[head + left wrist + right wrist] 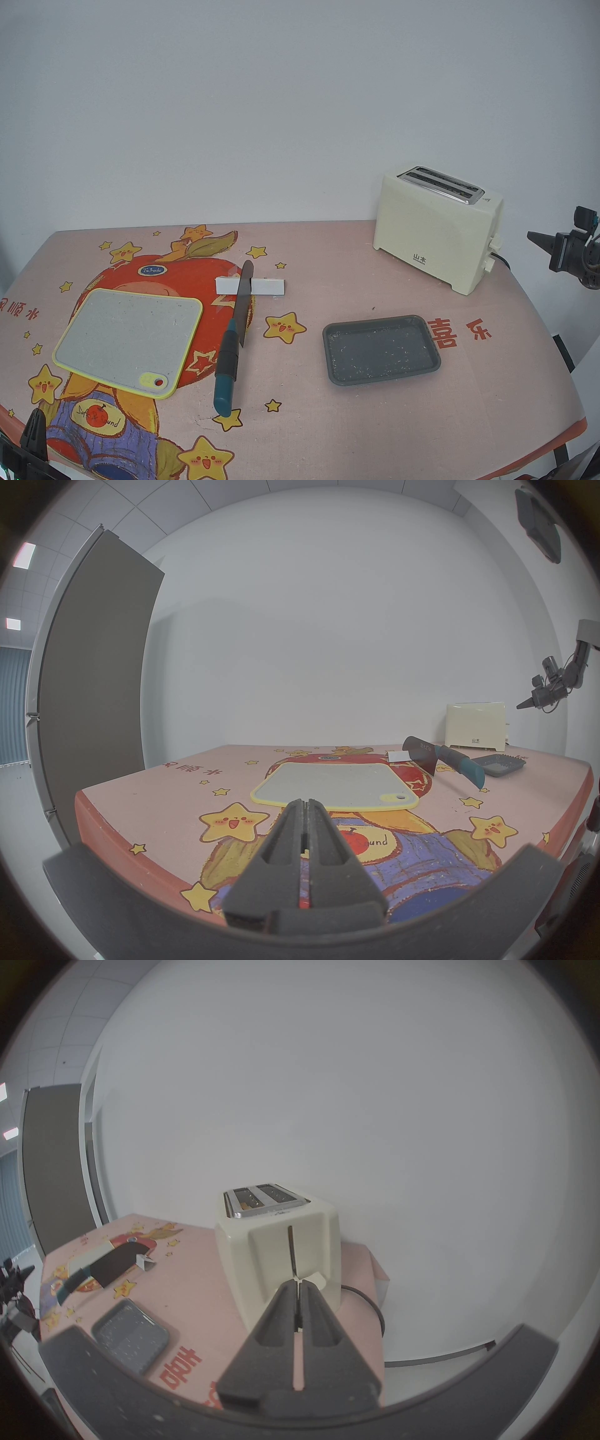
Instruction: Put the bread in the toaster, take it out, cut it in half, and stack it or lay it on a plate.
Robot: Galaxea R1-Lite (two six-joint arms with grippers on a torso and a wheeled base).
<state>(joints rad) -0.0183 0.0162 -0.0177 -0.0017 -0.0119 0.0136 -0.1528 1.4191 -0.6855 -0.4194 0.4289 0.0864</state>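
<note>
The cream toaster (437, 236) stands at the table's back right, with its lever (317, 1280) low in the end slot. Something brownish shows inside one slot (247, 1205); I cannot tell whether it is bread. My right gripper (532, 235) hovers shut, just off the toaster's lever end and a little apart from it; it also points at the lever (298, 1282). The dark grey plate (381, 349), strewn with crumbs, lies in front of the toaster. A teal-handled knife (232, 347) leans its blade on a white block (265, 287). My left gripper (304, 805) is shut at the front left corner.
A grey cutting board (128, 340) with a yellow-green rim lies at the left, beside the knife. The toaster's black cord (500, 258) trails off the right edge. Open tabletop runs between the plate and the front edge.
</note>
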